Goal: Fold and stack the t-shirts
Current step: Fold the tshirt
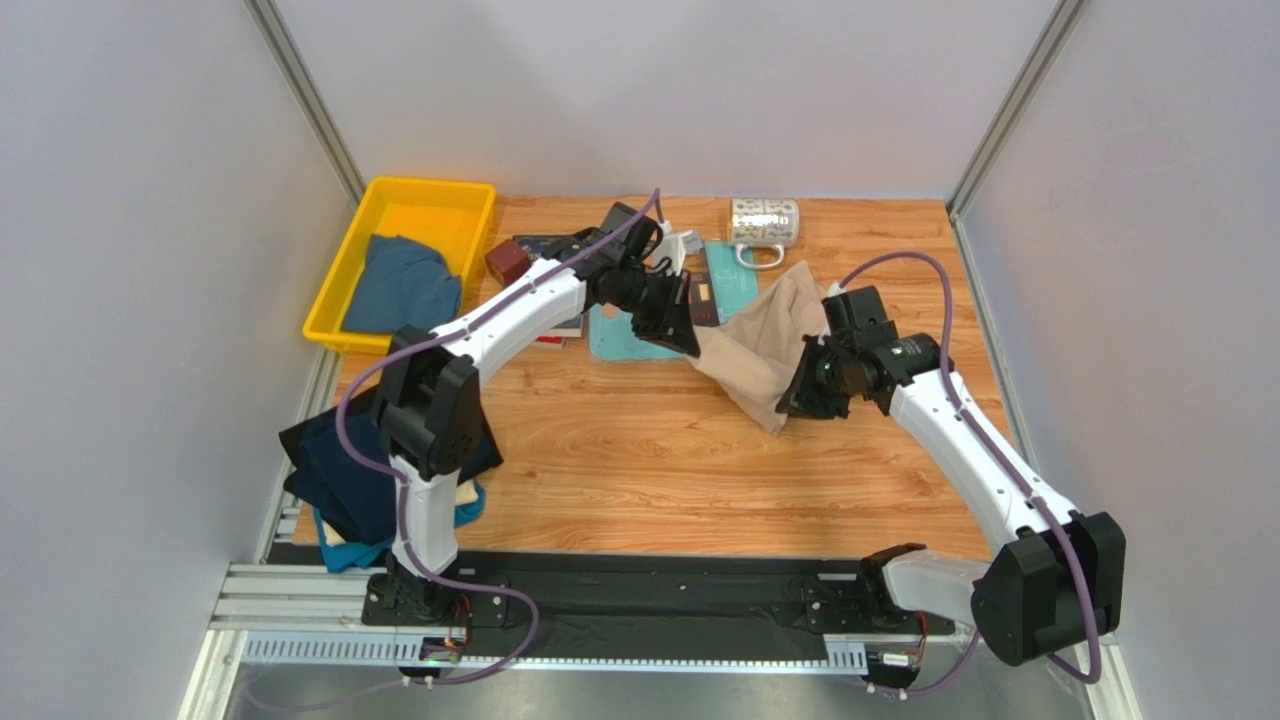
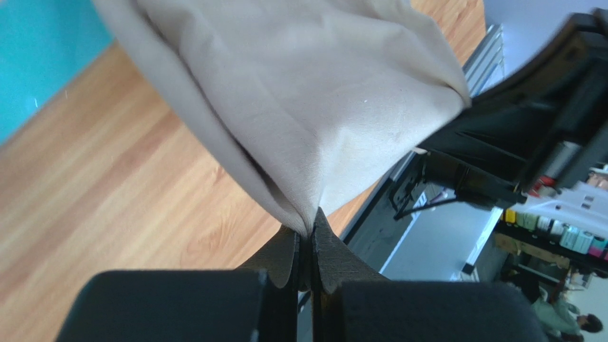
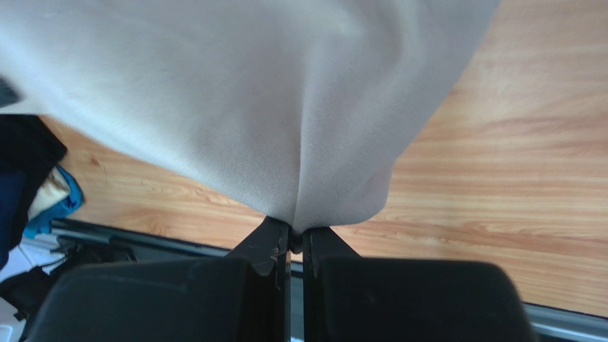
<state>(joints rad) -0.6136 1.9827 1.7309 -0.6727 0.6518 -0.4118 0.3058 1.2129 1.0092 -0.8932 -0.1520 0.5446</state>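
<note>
Because the beige t-shirt (image 1: 766,342) is soft, light and limp, it sags between the arms over the far middle of the desk (image 1: 631,450), the left fingers (image 2: 285,260) and the right fingers (image 3: 265,249) each clamped on a pinch of its edge, the sensible hold. A teal board (image 1: 730,285) and mug (image 1: 765,222) just beyond could snag a trailing hem; dark shirts (image 1: 338,458) lie heaped at the near left, well apart.
</note>
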